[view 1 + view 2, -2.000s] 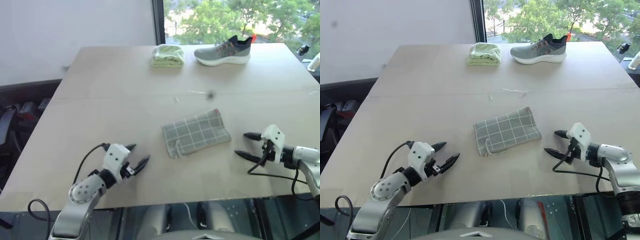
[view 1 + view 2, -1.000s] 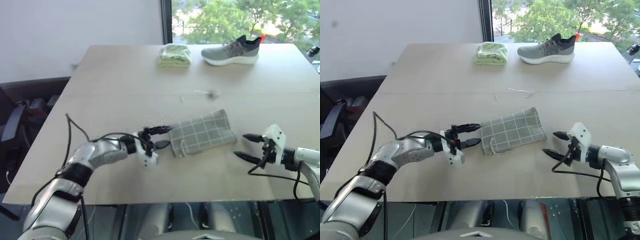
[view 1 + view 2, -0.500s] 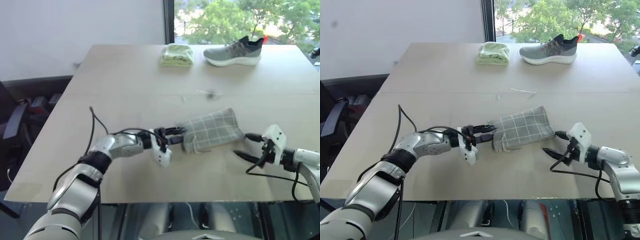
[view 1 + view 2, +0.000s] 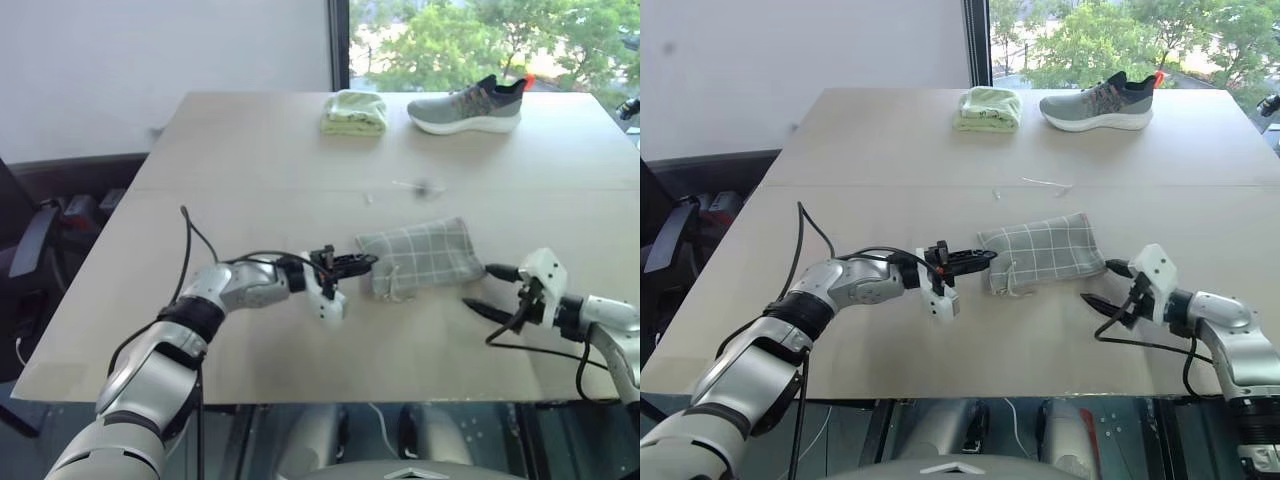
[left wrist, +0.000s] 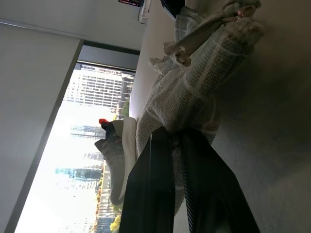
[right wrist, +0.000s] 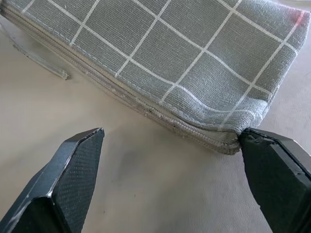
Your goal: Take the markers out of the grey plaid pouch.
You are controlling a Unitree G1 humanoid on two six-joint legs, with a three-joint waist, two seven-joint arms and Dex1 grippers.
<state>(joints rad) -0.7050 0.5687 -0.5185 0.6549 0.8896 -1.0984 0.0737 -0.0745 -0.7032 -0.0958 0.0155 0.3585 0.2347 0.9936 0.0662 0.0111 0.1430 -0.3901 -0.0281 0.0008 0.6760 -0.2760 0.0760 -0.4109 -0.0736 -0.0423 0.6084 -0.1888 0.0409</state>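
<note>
The grey plaid pouch (image 4: 422, 257) lies flat on the table, a little right of its middle, slightly bunched at its left end. My left gripper (image 4: 362, 262) reaches in from the left and is shut on that end; in the left wrist view its fingers (image 5: 160, 160) pinch the pouch (image 5: 194, 92) fabric. My right gripper (image 4: 485, 288) stands open just off the pouch's right end. In the right wrist view one fingertip (image 6: 252, 141) sits at the pouch (image 6: 184, 58) corner by the zipper edge. The markers are hidden.
A grey shoe (image 4: 465, 103) and a folded light-green cloth (image 4: 354, 110) rest at the table's far edge by the window. A thin pale thread (image 4: 420, 186) lies behind the pouch. The table's near edge (image 4: 320, 398) runs just below both arms.
My left gripper went from open beside the pouch's left end to shut on it. The pouch bunched up and slid slightly right. The right gripper kept still.
</note>
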